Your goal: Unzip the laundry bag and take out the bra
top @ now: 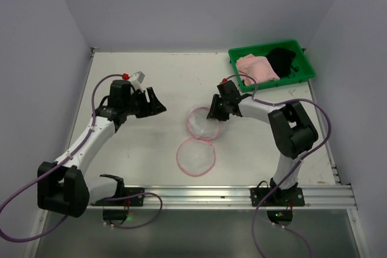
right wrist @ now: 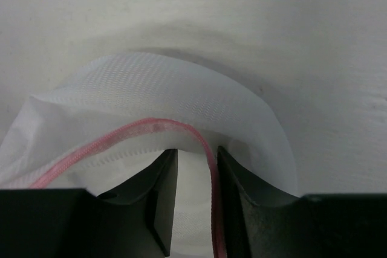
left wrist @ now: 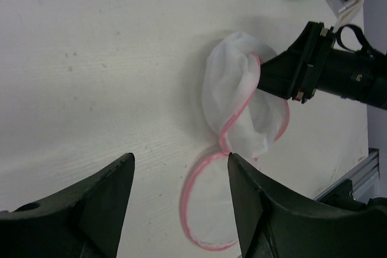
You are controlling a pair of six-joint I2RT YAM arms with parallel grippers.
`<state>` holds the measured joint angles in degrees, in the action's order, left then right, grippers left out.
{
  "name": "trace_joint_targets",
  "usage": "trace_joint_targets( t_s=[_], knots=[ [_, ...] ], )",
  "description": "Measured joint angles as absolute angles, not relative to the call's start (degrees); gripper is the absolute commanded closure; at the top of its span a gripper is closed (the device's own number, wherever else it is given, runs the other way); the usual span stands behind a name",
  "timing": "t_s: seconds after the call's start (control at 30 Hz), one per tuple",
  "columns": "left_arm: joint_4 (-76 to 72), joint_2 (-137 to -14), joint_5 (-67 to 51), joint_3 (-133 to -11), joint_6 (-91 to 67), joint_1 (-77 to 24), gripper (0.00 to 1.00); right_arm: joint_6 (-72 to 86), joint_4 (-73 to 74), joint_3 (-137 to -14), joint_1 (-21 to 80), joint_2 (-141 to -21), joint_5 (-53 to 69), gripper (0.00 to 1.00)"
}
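The right tool (right wrist: 196, 152) is low over the counter (top: 145, 149), its jaws narrowly apart and straddling the bag's (right wrist: 163, 89) raised rim. The pink trim (right wrist: 151, 126) runs between them against one finger, with a gap showing beside the other, so this looks like a pinch about to land rather than a firm hold.

The left tool (left wrist: 179, 161) hangs well apart from the bag with its jaws wide and nothing between them.

The bag (top: 195, 156) lies mid-counter, unzipped and splayed into two pink-edged rounds joined at one spot. The far round is bunched up at the right tool (top: 213, 113) and the near one lies flat. I can see nothing pink inside the mesh.

A pale pink cloth (top: 254, 66) that I take for the bra lies in the green tray (top: 261, 46) at the far right corner, beside a black cloth (top: 283, 58). If so, the task looks close to done.

The bag should handle as very light, limp and thin. It will fold, drape and drag rather than hold its shape, and a grip on bare mesh could slip or snag. The trim is the firmest and thickest line, so it is the best place to take hold, close to where the rounds join if both halves must lift together. The bra looks soft and floppy, and is best taken by its padded part.
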<state>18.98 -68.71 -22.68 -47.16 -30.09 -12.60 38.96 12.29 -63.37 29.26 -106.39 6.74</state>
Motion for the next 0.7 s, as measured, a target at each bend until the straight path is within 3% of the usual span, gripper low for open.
trace_joint_targets(
  t_s=[0.07,0.17,0.27,0.33,0.4,0.5,0.7],
  knots=[
    [19.7,-69.47,-22.7,-49.91,-29.1,-11.29,0.33,43.33,12.05,-60.99,28.62,-104.44,4.99,0.64],
    [20.71,-70.87,-22.7,-53.98,-27.81,-9.82,0.33,49.47,11.9,-55.88,28.53,-99.98,3.33,0.54],
    [20.38,-71.66,-22.72,-55.48,-27.2,-8.82,0.3,53.65,12.45,-51.83,29.08,-94.48,1.78,0.38],
    [20.47,-71.85,-22.76,-55.35,-26.87,-7.79,0.27,53.95,12.95,-51.4,30.22,-90.56,-0.54,0.22],
    [20.1,-71.9,-22.72,-54.43,-26.65,-6.42,0.23,52.34,13.23,-52.23,32.1,-86.63,-2.7,0.15],
    [20.25,-71.79,-22.26,-52.56,-26.26,-4.27,0.18,47.03,14.79,-56.4,35.05,-83.64,-5.76,0.09],
    [20.86,-68.58,-17.52,-49.95,-25.82,-1.45,0.16,33.15,16.86,-58.89,41.74,-79.26,-9.69,0.1]
  ],
)
